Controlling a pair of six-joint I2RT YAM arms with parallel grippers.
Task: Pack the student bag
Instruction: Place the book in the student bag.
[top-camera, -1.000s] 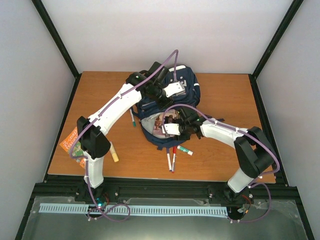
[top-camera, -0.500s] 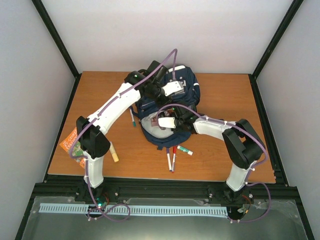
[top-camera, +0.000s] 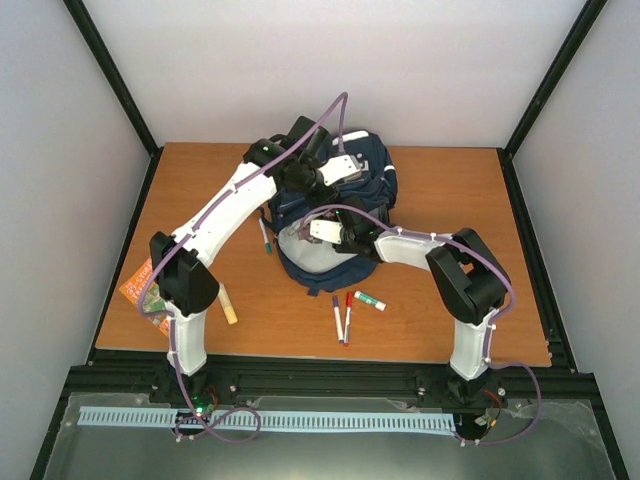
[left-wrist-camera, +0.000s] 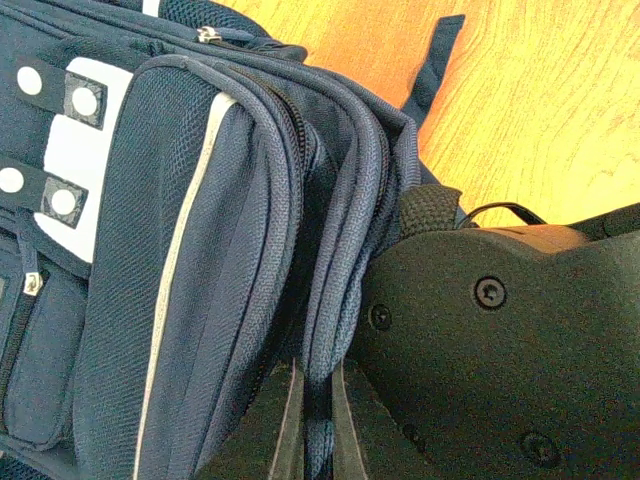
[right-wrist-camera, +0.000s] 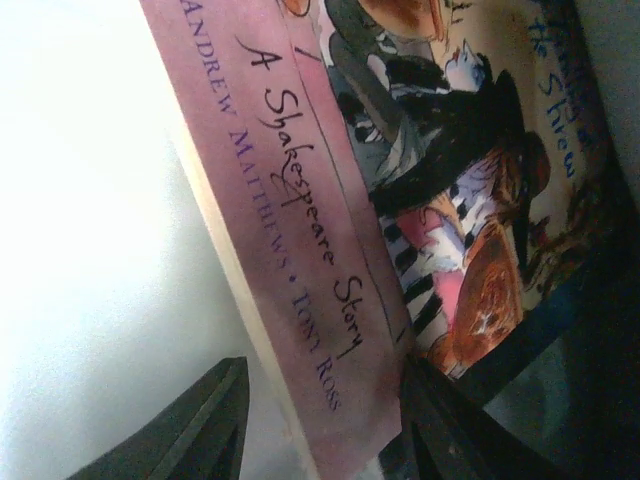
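Note:
The navy student bag (top-camera: 377, 172) lies at the middle back of the table, its opening facing the arms and showing pale grey lining (top-camera: 305, 255). My left gripper (top-camera: 335, 172) is shut on the bag's navy fabric rim (left-wrist-camera: 318, 330) and holds it up; in the left wrist view the gripper (left-wrist-camera: 318, 400) pinches that rim. My right gripper (top-camera: 322, 231) is inside the opening. In the right wrist view its jaws (right-wrist-camera: 320, 440) stand wide apart round the lower corner of a picture book (right-wrist-camera: 300, 220), "A Shakespeare Story", which lies against the lining.
Two markers (top-camera: 342, 316) and a short green-capped stick (top-camera: 369, 300) lie on the table in front of the bag. A pen (top-camera: 265, 236) lies left of it. A yellowish stick (top-camera: 229, 304) and a colourful book (top-camera: 138, 287) lie near the left edge.
My right gripper has gone up and left, deeper into the bag's opening, and only a small part of the book still shows from above. My left gripper has drawn the rim slightly back.

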